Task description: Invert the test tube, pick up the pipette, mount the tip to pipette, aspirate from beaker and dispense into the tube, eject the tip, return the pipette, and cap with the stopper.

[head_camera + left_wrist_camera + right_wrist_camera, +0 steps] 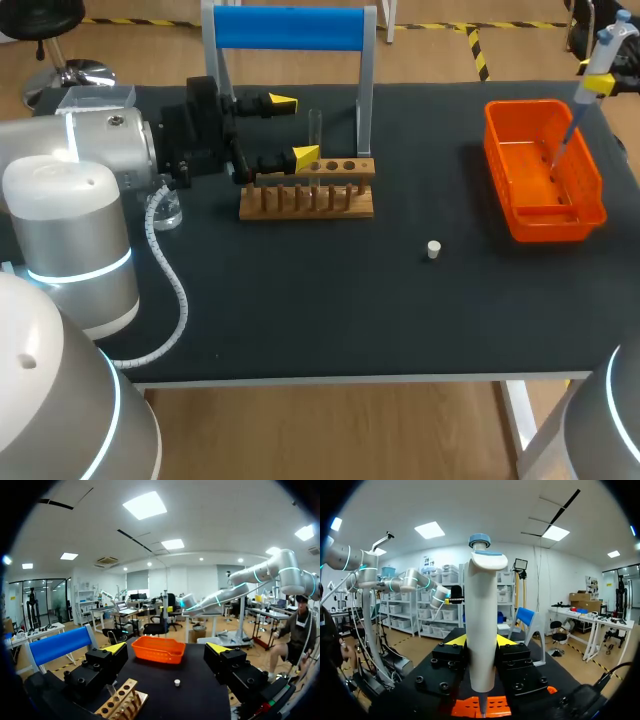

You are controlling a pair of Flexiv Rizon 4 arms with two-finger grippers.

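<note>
In the head view, the left end effector [294,130] sits in the upper part of the frame, left of centre. Its fingers are spread and empty, and the upright test tube [315,125] in the wooden rack [306,200] stands just past their tips. The pipette [598,60] is in the upper right corner, its long axis steep and leaning, with its lower end down inside the orange bin [550,228]. The stopper [433,249] lies on the desk [300,300] right of centre, apart from everything. The left wrist view confirms parted fingers, with the rack under one of them and the bin and stopper ahead. In the right wrist view, the right end effector [481,641] is clenched around the pipette, with the bin directly beneath. Ejecting the tip should therefore need no sideways shift.
</note>
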